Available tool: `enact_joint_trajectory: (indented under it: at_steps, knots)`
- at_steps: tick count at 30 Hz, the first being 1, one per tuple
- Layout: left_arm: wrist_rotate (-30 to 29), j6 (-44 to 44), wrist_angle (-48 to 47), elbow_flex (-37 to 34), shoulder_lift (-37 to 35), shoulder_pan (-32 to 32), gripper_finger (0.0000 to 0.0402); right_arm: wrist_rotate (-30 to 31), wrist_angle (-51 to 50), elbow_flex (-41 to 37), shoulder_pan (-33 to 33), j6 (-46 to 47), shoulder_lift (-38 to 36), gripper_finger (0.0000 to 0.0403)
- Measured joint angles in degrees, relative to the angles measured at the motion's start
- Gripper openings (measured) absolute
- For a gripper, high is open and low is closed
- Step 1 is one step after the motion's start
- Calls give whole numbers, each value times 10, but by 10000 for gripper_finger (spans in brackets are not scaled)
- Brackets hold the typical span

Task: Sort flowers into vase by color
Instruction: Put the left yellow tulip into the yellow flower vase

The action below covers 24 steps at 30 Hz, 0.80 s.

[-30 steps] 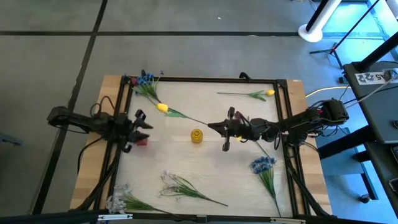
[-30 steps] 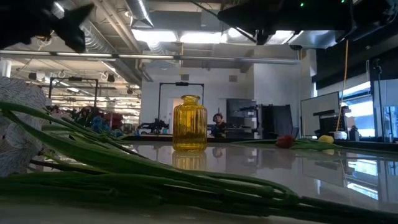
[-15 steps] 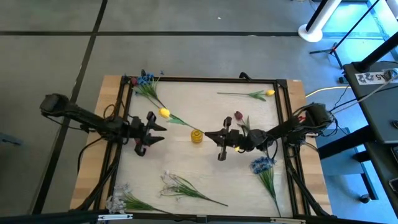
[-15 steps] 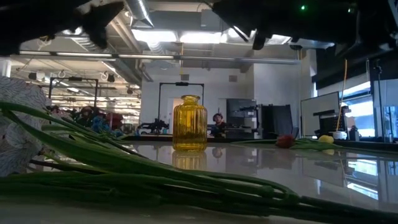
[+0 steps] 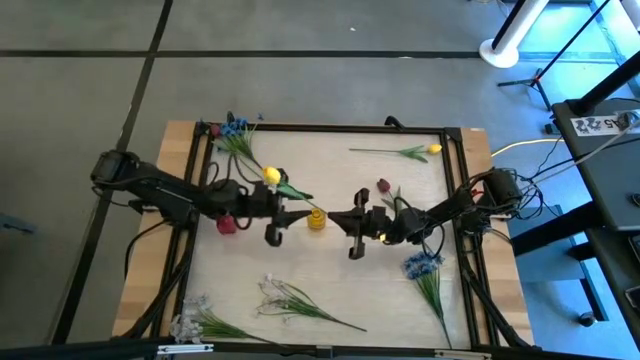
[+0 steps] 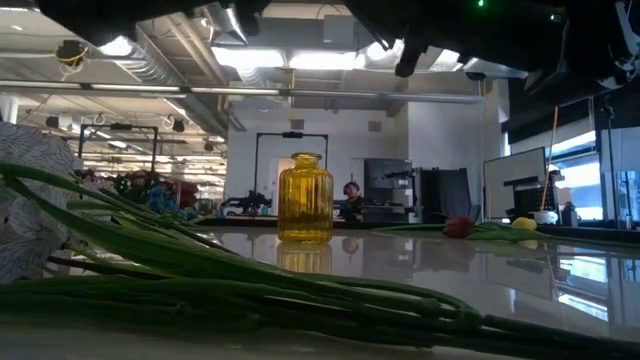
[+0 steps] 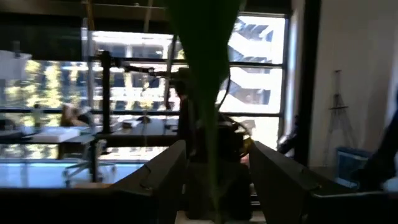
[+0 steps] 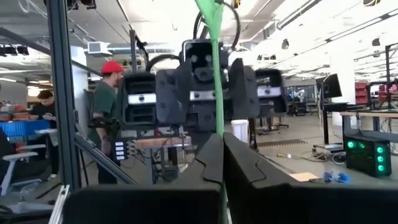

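Both arms have closed in on the yellow vase (image 5: 316, 219) since the earlier frames: the left gripper (image 5: 276, 212) has come from the desk's (image 5: 340, 290) left edge to just left of the vase, close to a yellow tulip (image 5: 271, 176) whose bloom hangs behind and left of the vase. Its fingers are part open. The right gripper (image 5: 354, 225), just right of the vase, has its fingers (image 8: 205, 163) pinched on the stem of the yellow tulip. Two grippers this near the vase could collide or tip it; a red bud landing in a yellow vase would missort. Other flowers lie well away from the vase.
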Motion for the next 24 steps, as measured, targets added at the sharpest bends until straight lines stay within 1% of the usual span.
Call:
enact_joint_trajectory:
  at_steps: [2,5,9,11,14,15,16,17,20,22,24]
  knots:
    - [14,-20,12,4,8,3,173,-1,0,3,0,0,0,1]
    - [12,-31,42,6,16,2,171,-5,0,11,0,0,0,1]
    - [-21,-37,65,6,22,2,151,-5,0,21,0,0,0,1]
    - [-45,-42,65,6,22,-2,125,-6,-7,27,0,-7,0,1]
    - [-52,-47,64,6,22,-8,59,2,-45,41,0,-18,0,13]
    - [-52,-47,65,6,22,-11,34,10,-62,48,0,-18,0,22]
    - [-54,-48,65,6,22,-13,17,19,-83,57,0,-20,0,35]
    - [-58,-47,64,6,22,-15,10,27,-105,65,0,-27,0,51]
    - [-62,-31,33,6,6,-18,3,50,-152,84,1,-71,-6,109]
    - [-64,-23,-25,8,-22,-16,2,73,-179,91,8,-94,-23,153]
    - [-70,-22,-90,16,-49,-13,1,111,-183,94,18,-116,-41,194]
